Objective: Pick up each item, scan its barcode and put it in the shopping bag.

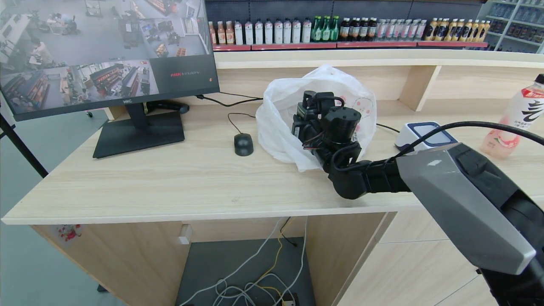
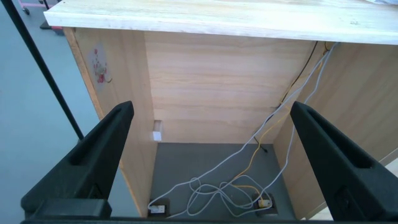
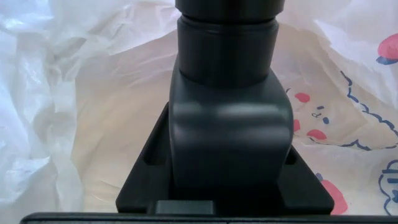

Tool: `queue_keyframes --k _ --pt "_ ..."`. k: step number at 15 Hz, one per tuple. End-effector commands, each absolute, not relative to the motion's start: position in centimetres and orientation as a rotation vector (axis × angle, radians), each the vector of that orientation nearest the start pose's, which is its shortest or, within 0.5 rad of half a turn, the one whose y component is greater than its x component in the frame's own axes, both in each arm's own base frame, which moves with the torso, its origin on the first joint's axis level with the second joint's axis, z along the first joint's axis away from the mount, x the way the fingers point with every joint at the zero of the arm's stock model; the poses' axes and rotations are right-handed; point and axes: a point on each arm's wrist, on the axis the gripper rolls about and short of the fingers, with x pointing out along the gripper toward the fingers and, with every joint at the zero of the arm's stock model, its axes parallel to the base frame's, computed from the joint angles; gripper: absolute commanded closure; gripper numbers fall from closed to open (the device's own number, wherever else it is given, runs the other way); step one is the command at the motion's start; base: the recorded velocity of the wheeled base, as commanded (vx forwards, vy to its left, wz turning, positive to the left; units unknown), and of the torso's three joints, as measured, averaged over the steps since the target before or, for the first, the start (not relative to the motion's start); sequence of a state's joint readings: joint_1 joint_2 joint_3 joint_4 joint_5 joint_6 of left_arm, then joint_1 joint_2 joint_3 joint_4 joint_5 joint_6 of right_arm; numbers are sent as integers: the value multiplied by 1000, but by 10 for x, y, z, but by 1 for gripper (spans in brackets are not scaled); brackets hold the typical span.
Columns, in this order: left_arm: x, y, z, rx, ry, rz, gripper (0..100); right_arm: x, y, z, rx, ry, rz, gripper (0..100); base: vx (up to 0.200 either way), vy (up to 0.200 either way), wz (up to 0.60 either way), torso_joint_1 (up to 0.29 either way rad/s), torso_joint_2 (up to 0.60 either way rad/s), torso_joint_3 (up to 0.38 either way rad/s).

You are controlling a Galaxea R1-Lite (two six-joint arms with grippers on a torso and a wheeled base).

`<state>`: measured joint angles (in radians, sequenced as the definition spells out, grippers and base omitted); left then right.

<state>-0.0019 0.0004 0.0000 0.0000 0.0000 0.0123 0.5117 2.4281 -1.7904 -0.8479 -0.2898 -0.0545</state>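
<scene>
- Right gripper sat inside the crumpled white plastic shopping bag; it still held an item.
- Left gripper hung in front of the pale wooden counter, jaws apart.

The shopping bag is thin, crinkled white plastic, the tabletop pale matt wood-grain, the bottle glossy plastic.

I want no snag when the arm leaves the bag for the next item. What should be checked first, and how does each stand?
1. Right hand inside white plastic shopping bag: ok.
2. Item released from it: not yet.
3. Pink-labelled plastic drink bottle upright on wooden counter: ok.
4. White barcode scanner beside bag: ok.
5. Left hand open, empty, in front of counter: ok.
</scene>
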Motion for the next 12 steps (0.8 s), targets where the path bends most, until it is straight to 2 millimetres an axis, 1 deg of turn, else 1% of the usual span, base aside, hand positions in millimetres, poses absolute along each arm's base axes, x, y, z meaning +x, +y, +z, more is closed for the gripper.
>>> queue_keyframes --k 1,5,12 --pt "-23 0 75 12 0 -2 0 449 245 173 27 -198 216 100 0 0 0 0 0 0" --pt "-23 0 75 12 0 -2 0 452 247 164 22 -183 217 100 0 0 0 0 0 0" --pt "-23 0 75 12 0 -2 0 453 247 159 18 -174 216 100 0 0 0 0 0 0"
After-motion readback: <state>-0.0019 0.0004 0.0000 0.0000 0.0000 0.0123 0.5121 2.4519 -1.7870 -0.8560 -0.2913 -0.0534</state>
